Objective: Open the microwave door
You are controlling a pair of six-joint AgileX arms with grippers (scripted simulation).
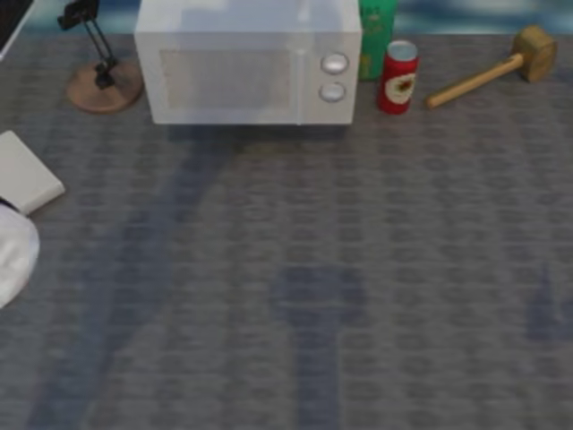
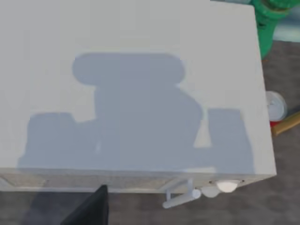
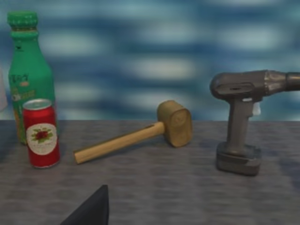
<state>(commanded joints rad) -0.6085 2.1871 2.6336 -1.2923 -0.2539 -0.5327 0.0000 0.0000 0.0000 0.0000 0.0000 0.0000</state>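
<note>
You have the microwave (image 1: pixel 249 61) at the top view's upper centre, its door (image 1: pixel 228 81) shut. In the left wrist view the slim handle (image 2: pixel 180 198) shows below the oven's top edge; your left arm is nearer. Neither arm's jaws can be read.

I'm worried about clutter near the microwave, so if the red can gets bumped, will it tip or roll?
The red can stands upright, tall and narrow, so it would probably tip. Once down, its round body would likely roll, perhaps toward the wooden mallet beside it.
</note>
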